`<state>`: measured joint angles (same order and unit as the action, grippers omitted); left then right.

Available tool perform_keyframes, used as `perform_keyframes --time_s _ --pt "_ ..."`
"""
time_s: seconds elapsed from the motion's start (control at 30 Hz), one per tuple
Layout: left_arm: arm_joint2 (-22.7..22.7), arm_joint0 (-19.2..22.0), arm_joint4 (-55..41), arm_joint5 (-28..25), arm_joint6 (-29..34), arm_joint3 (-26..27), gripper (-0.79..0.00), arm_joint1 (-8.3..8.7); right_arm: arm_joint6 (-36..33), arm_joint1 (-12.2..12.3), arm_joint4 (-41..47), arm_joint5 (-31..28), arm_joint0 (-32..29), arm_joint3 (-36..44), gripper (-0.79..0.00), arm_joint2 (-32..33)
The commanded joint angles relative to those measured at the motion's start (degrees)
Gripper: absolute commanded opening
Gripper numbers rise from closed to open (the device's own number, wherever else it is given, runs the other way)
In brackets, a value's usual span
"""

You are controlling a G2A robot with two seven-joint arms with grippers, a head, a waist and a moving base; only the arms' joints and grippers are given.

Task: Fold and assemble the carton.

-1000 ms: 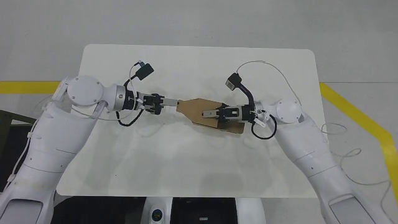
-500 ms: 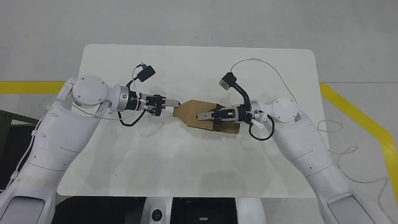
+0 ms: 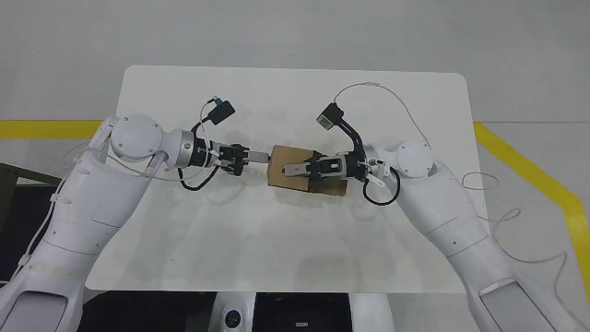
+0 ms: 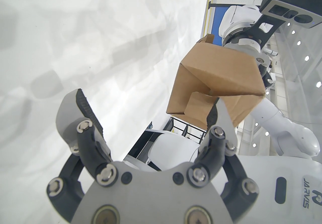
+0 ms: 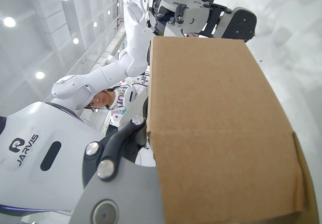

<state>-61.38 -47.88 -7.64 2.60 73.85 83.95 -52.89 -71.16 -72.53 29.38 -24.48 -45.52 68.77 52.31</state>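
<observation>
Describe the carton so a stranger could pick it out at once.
Find the white table and look near its middle. There, between the open left tool and the right tool that grips it, is the carton. It is the only brown cardboard thing among white and black parts.

Arms (image 3: pixel 138 138): white glossy shells, rounded joints, dark logo marking.
Left gripper (image 4: pixel 149 98): grey plate, black linkages, silver screws, ribbed black pads (image 4: pixel 90 112).
Wrist cameras (image 3: pixel 326 117): black, bracket-mounted.
Cables (image 3: pixel 387 92): thin, white and black.
</observation>
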Motion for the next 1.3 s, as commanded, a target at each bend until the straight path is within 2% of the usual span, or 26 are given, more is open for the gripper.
perform_keyframes --time_s 0.0,0.93,1.27 --pt "0.1 0.0 0.1 -0.1 0.2 0.0 0.000 0.02 0.2 -0.1 0.4 -0.4 0.3 -0.4 -0.785 -0.1" --pt "3.0 1.4 -5.7 -2.6 -0.1 -3.0 0.000 -1.17 -1.3 -2.2 5.9 -4.5 2.0 -6.0 -0.785 -1.8" --pt "1.5 0.1 -9.7 -4.1 -0.7 -6.2 0.000 -1.13 -2.2 -2.6 9.2 -6.4 1.3 -7.8 -0.785 -1.0"
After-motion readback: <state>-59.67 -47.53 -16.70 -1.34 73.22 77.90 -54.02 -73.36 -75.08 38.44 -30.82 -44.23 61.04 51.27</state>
